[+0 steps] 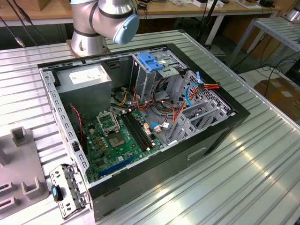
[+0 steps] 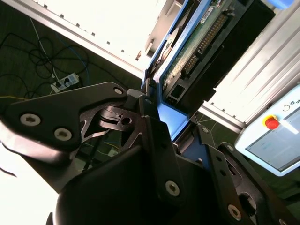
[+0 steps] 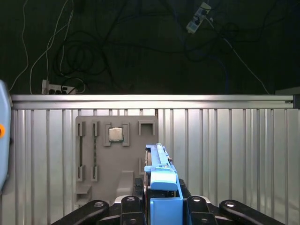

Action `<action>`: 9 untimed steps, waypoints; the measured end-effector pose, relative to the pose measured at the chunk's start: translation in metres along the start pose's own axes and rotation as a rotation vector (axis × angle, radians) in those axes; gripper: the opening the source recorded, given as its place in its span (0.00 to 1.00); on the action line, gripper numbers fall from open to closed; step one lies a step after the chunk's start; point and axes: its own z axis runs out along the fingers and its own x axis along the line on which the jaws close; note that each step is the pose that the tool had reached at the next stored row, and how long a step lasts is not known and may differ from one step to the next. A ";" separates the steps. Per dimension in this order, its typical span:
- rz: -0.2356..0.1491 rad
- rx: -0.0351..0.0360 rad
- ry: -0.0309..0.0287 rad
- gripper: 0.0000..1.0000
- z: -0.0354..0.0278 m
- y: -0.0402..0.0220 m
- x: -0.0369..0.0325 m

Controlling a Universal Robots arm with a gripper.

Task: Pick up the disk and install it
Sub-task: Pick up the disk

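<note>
One disk point(image 3: 161, 174) is clamped edge-on by its blue rails in the closed gripper point(image 3: 161, 208), held over the ribbed table point(image 3: 225, 154) beside the grey tray point(image 3: 117, 159) in the first wrist view. Only a narrow edge looks gripped, so the disk could be skewed or dropped if knocked against the drive cage point(image 1: 152, 70).

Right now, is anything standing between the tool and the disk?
No, nothing visible stands between them. In the first wrist view the tool is shut on the disk, which stands on edge in its grip with a blue side rail facing the camera.
</note>
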 end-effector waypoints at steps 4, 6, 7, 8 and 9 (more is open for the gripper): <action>0.000 0.0000 0.0027 0.37 -0.0002 -0.0036 0.0043; 0.000 0.0001 0.0039 0.37 -0.0001 -0.0062 0.0051; 0.000 0.0002 0.0043 0.37 -0.0001 -0.0073 0.0055; 0.000 0.0001 0.0049 0.37 -0.0001 -0.0086 0.0059; 0.000 0.0001 0.0051 0.37 -0.0001 -0.0093 0.0061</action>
